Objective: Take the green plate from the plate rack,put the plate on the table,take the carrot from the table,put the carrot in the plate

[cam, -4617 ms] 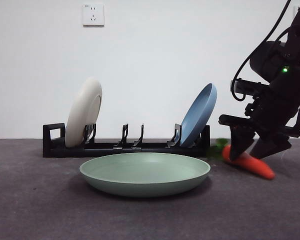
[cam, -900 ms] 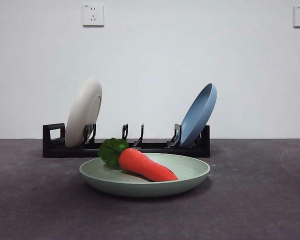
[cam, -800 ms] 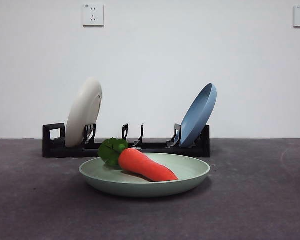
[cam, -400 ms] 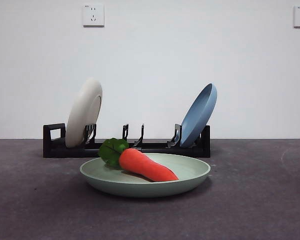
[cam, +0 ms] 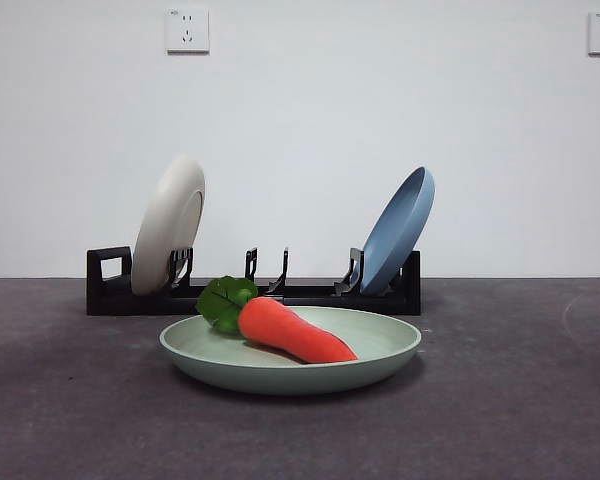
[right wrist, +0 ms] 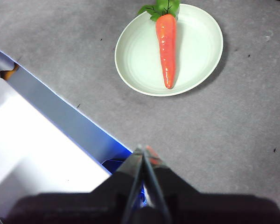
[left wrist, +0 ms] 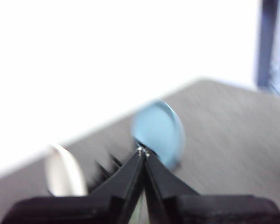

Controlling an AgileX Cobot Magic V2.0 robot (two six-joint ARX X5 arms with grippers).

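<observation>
- Green plate (cam: 290, 365) lies flat on the table (cam: 500, 420), in front of the plate rack (cam: 252, 295) and apart from it. From my right wrist the plate (right wrist: 196, 51) shows as a full pale oval on grey.
- Carrot (cam: 292, 331) rests inside the plate, lying across its floor. Leafy end points toward the rack side, tip toward the front right rim. In the right wrist view the carrot (right wrist: 167, 46) runs lengthwise through the middle of the plate, leaves over the rim edge.
- Rack holds two plates on edge: a cream-white plate (cam: 168, 238) near the loop handle end, leaning; a blue plate (cam: 398, 230) at the other end, leaning outward. The middle slots between them hold nothing.
- My right gripper (right wrist: 143, 154): both black jaws pressed together, tips meeting, nothing between them. It hangs high above the table, well apart from the plate and carrot.
- My left gripper (left wrist: 143, 151): jaws closed tip to tip, nothing held. The view is blurred. Past the tips I make out the blue plate (left wrist: 158, 135) and the cream-white plate (left wrist: 63, 170), with the rack's prongs between them as dark smears.
- Neither arm shows in the front view.
- Wall behind carries a white socket (cam: 187, 30) upper left and another at the upper right corner.
</observation>
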